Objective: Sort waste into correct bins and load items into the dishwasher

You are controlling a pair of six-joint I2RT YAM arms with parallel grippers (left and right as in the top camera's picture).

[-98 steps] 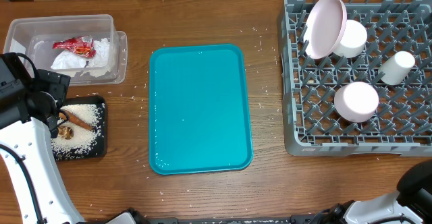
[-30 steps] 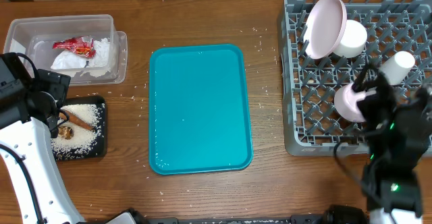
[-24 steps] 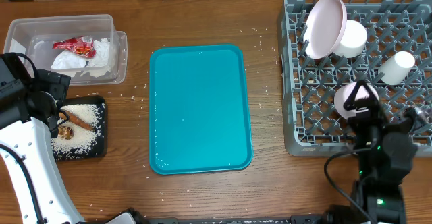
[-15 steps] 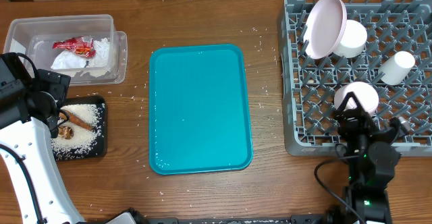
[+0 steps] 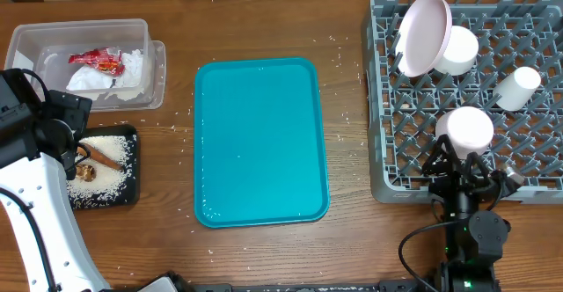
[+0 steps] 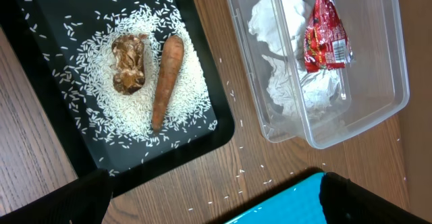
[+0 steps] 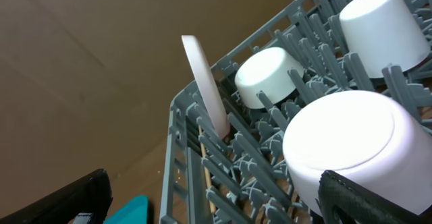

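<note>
Moved in over the dish rack [image 5: 387, 188], the right tool [image 5: 459, 165] hovers at the bowl [image 5: 466, 127] inside.
It and the left tool [image 6: 216, 200] stand wide and empty; sorting and loading look complete.

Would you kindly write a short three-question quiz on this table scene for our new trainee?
1. True or false: the red wrapper lies inside the clear tub.
2. Where does the carrot lie? A: on the teal tray. B: on the black tray. C: on bare wood.
3. How many white dishes sit in the grey rack?

Key: 1 true; 2 B; 3 four.
</note>
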